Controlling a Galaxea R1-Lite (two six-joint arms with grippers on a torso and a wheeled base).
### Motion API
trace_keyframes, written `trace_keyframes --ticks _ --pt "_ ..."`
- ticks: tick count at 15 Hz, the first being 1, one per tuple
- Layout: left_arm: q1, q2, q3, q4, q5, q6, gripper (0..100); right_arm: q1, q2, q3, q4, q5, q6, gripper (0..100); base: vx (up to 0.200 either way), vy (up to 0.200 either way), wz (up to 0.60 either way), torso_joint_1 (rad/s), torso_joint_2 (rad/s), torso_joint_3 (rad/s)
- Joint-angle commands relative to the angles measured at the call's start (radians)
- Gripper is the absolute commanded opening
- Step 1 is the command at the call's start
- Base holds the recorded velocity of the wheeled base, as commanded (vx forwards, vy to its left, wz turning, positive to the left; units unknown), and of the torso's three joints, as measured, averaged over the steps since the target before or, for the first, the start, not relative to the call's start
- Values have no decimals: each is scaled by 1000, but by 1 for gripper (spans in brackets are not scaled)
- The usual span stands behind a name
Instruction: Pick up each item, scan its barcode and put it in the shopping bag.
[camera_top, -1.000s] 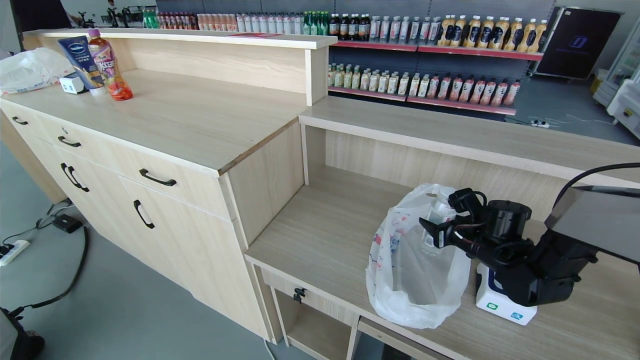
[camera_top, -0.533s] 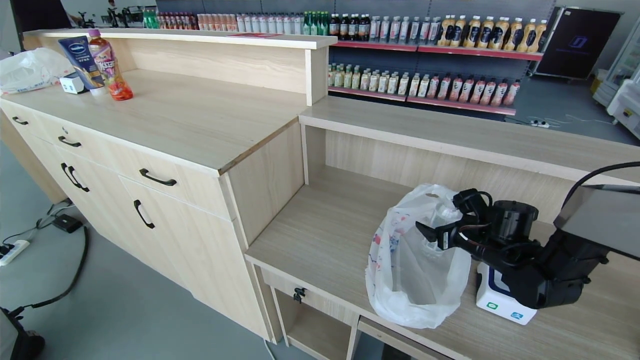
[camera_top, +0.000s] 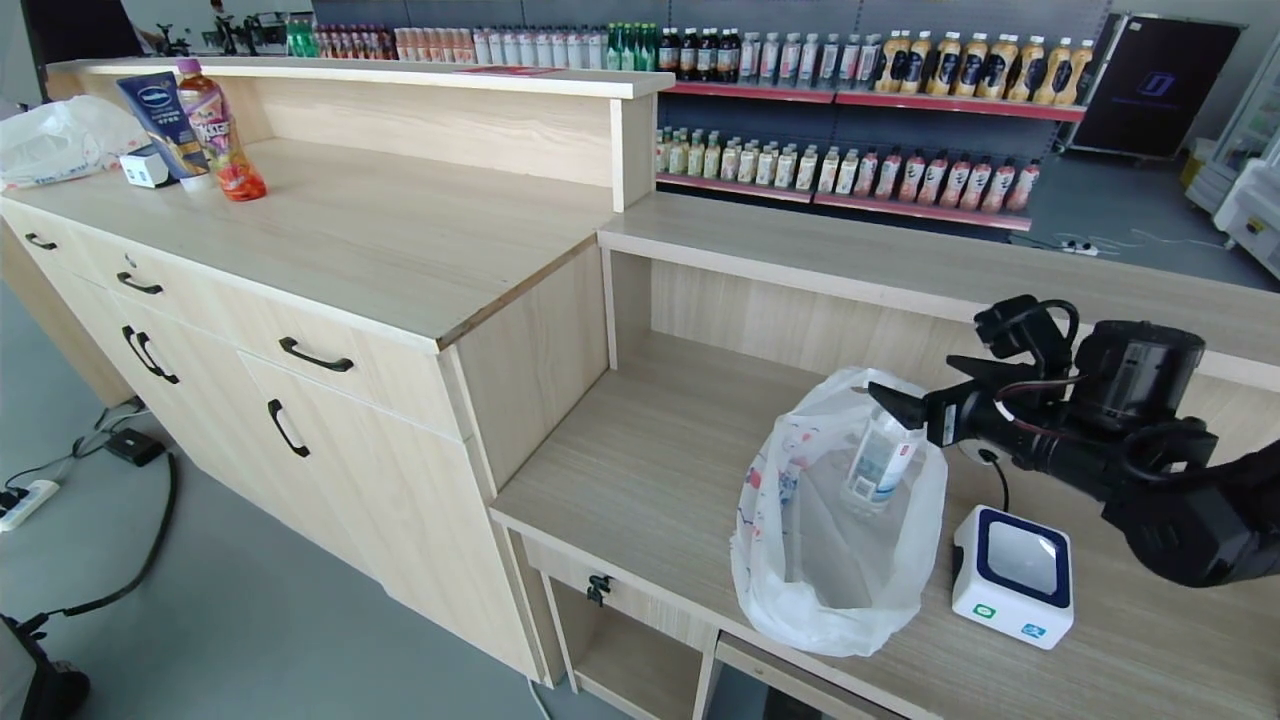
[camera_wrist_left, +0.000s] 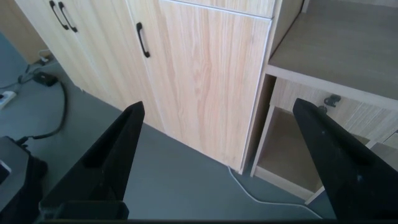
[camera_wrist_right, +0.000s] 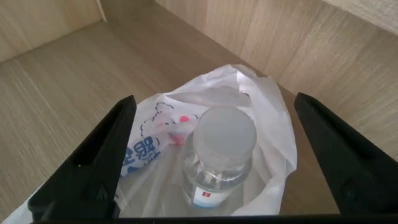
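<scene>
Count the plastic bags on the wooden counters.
2: the shopping bag on the lower counter, with a bottle inside; another bag at the upper counter's far left end.

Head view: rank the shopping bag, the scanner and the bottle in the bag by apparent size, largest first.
1. shopping bag
2. scanner
3. bottle, inside the bag and partly veiled by plastic
All three sit close together, so distance barely skews this.

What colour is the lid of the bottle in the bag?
Whitish; the clear plastic bottle sits in the white shopping bag. Best: right wrist view.
</scene>
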Motion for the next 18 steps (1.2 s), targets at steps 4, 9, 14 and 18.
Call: trace_keyframes --ticks 4,9,14,18 --pt "0 0 0 0 0 -1 100 -117 -666 107 601 -70 -173 100 0 0 -300 1 1 1" --pt "0 0 0 0 0 -1 100 -273 -831 70 945 -175 -169 100 0 0 -600 1 3 3" --pt "0 0 0 0 0 -1 100 -405 -564 73 1012 -285 -123 100 0 0 -360 0 -1 4" --pt "0 0 0 0 0 -1 100 -402 -361 75 896 -287 -110 100 0 0 0 0 0 0"
